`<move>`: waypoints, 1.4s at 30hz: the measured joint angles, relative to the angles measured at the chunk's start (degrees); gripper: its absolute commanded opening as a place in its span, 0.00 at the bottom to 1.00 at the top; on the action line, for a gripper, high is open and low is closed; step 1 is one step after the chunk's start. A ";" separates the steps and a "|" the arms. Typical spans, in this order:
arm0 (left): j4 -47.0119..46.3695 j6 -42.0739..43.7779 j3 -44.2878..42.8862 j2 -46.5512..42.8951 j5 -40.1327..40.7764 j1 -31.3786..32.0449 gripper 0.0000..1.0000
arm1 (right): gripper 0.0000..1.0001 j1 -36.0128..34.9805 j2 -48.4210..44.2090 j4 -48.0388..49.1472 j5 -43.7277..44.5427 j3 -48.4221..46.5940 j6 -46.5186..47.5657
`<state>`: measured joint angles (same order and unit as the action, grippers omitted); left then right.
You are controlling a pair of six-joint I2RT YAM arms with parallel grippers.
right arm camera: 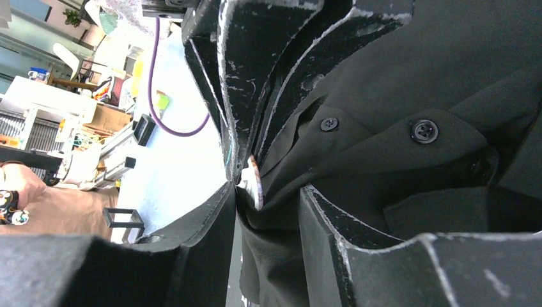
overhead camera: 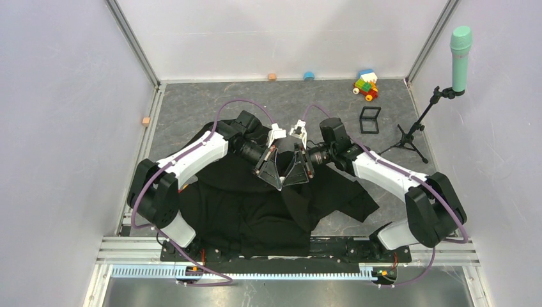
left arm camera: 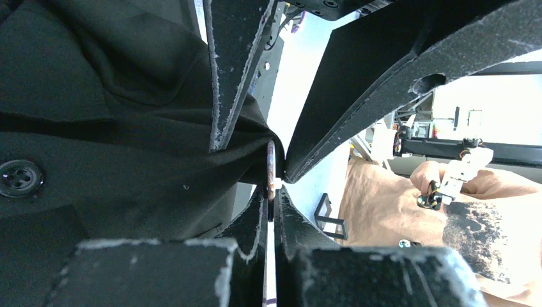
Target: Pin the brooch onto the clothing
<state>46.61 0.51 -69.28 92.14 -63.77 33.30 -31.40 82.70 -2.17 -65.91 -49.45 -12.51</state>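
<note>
Left gripper [left arm camera: 271, 203] was pinched shut on the brooch [left arm camera: 271, 167], which stood edge-on at its tips against a fold of the black shirt [left arm camera: 128, 166]. Just beyond, the right gripper [right arm camera: 268, 195] straddled both, jaws apart. We judged this the pinning step; next, those jaws had to close squarely on disc and cloth.

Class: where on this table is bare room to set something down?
Free: grey table between shirt and back wall; left strip beside orange cube. Crowded: centre, where left gripper and right gripper meet; far-right corner, with frame box, toy, stand.
</note>
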 measured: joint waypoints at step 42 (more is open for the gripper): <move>-0.04 0.07 0.00 0.02 5.84 -0.44 0.02 | 0.30 -0.85 2.64 4.94 4.55 1.49 -2.47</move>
<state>46.57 0.58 -69.28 92.16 -57.93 32.86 -32.25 85.34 2.76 -61.36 -47.97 -14.98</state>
